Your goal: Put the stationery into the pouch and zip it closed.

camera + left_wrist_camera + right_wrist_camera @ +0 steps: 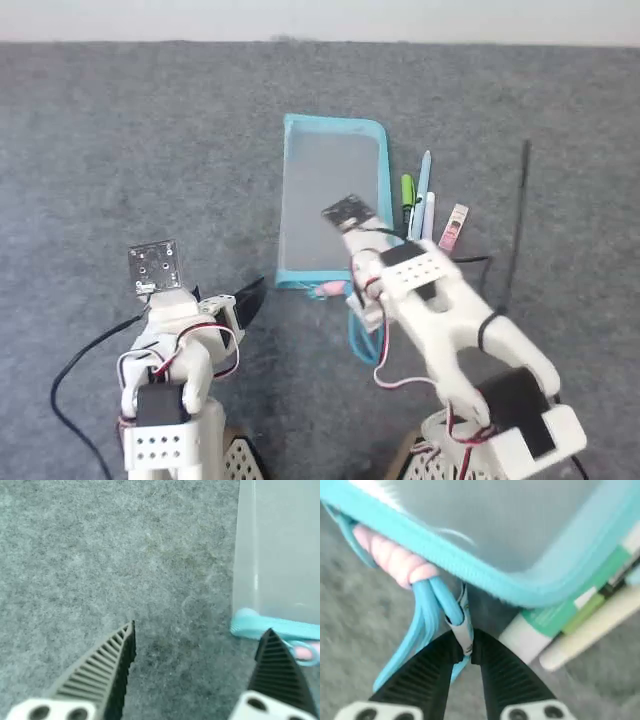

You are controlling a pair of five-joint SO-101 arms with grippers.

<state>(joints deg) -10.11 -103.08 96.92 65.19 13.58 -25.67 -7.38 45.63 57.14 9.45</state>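
Observation:
The translucent pouch (330, 200) with a teal zip border lies flat at the table's middle. To its right, loose on the cloth, lie a green marker (407, 193), a blue pen (423, 180), a white pen (429, 215) and a pink eraser (453, 228). My right gripper (466, 647) is at the pouch's near right corner, shut on the metal zipper pull (462, 622), beside a pink charm (390, 555) and a blue cord (422, 622). My left gripper (200, 635) stands open just above the cloth by the pouch's near left corner (250, 622), holding nothing.
Grey felt (120, 150) covers the whole table. A black cable (518, 215) runs along the cloth right of the eraser. The right arm's body (440, 300) hangs over the area just in front of the stationery.

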